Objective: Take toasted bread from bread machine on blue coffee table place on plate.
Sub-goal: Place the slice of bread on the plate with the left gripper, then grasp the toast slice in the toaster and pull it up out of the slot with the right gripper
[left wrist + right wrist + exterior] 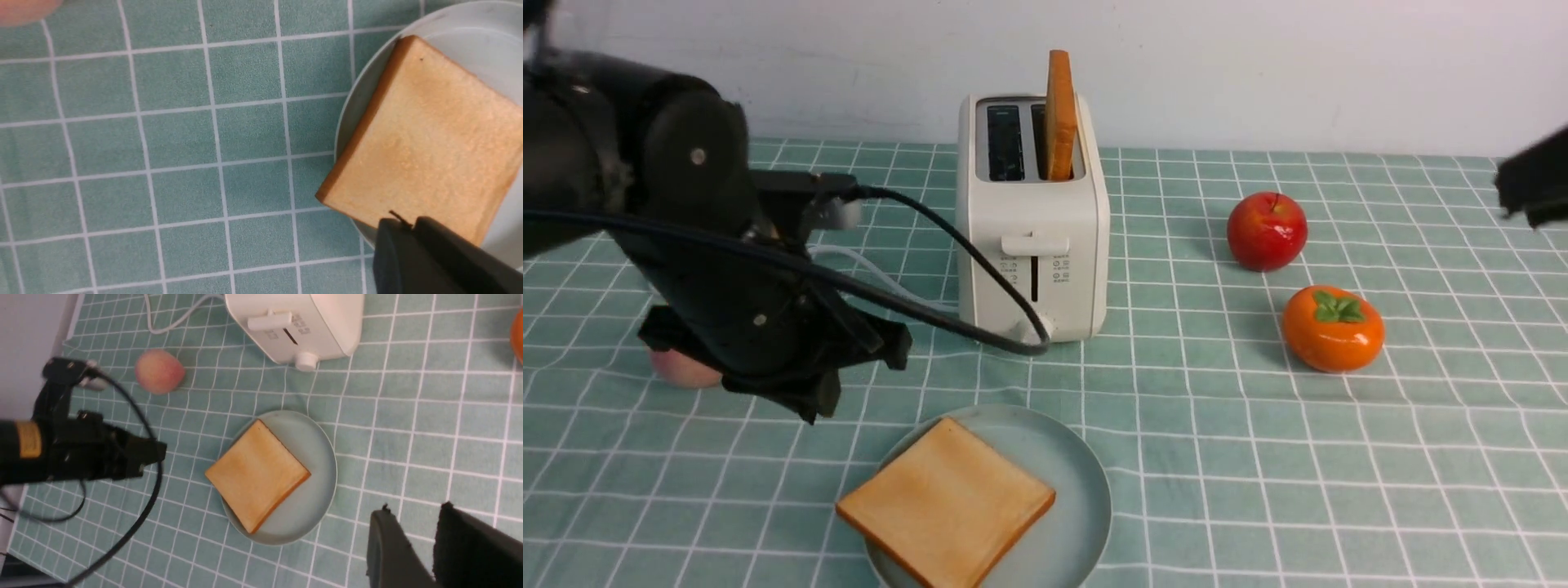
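Toast slice (947, 500) lies flat on plate (1078, 490) at near edge of table (1258, 457); second slice (1059, 114) stands upright in toaster (1033, 245); left gripper (406, 224) closed, empty; right gripper (416, 510) parted, empty.

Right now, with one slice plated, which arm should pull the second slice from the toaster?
Probably right. The remaining toast stands in the toaster, in the slot on the right arm's side, and the right tool is open and raised. The left tool is shut, low beside the plate.
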